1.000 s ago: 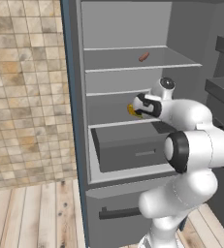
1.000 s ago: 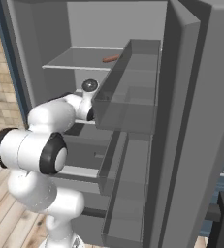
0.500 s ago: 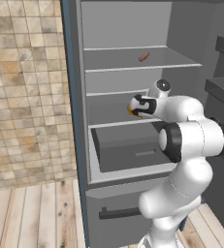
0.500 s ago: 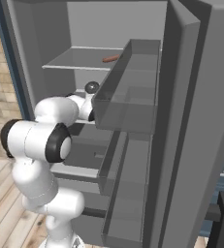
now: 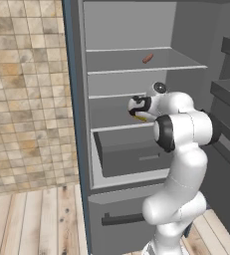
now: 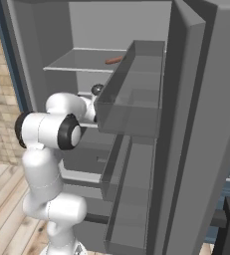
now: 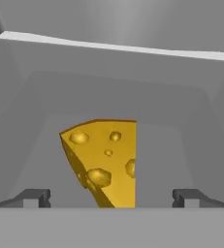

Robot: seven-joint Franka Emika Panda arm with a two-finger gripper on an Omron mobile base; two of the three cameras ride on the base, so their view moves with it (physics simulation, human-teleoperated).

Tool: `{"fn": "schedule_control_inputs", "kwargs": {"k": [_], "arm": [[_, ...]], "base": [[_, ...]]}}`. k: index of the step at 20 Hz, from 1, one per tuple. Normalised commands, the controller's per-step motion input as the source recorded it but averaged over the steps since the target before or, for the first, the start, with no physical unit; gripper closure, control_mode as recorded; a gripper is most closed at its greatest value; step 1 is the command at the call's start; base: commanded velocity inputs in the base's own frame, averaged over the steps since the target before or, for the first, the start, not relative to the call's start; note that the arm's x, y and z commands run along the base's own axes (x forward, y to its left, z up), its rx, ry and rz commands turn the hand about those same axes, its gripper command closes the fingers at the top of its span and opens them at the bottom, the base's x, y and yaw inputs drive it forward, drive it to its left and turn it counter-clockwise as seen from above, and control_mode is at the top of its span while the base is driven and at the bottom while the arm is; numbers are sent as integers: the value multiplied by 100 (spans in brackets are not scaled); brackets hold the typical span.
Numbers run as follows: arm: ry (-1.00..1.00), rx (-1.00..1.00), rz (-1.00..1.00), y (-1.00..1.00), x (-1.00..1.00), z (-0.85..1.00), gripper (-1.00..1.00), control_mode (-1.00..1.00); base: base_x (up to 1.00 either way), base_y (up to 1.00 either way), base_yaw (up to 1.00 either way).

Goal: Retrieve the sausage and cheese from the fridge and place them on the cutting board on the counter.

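Yellow wedge between spread fingers

Yellow cheese sits on a grey middle shelf of the fridge, and I see it right ahead between my gripper tips, which stand wide apart and touch nothing. From the left base camera my hand is reaching into that shelf. One shelf up lies the sausage, reddish-brown and well apart from the cheese.

Glossy white rounded arm segments, black joint rings, 2 dark claw tips.
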Motion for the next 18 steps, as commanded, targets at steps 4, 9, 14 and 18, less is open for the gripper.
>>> {"fn": "schedule_control_inputs", "kwargs": {"k": [4,9,14,18], "arm": [[2,0,0,0,27,-29,-100,-100],[0,0,0,0,25,-26,-100,-100],[0,0,0,0,25,-19,-100,-100],[0,0,0,0,15,-21,-100,-100]], "base": [[0,0,0],[0,0,0],[0,0,0],[0,0,0]]}}
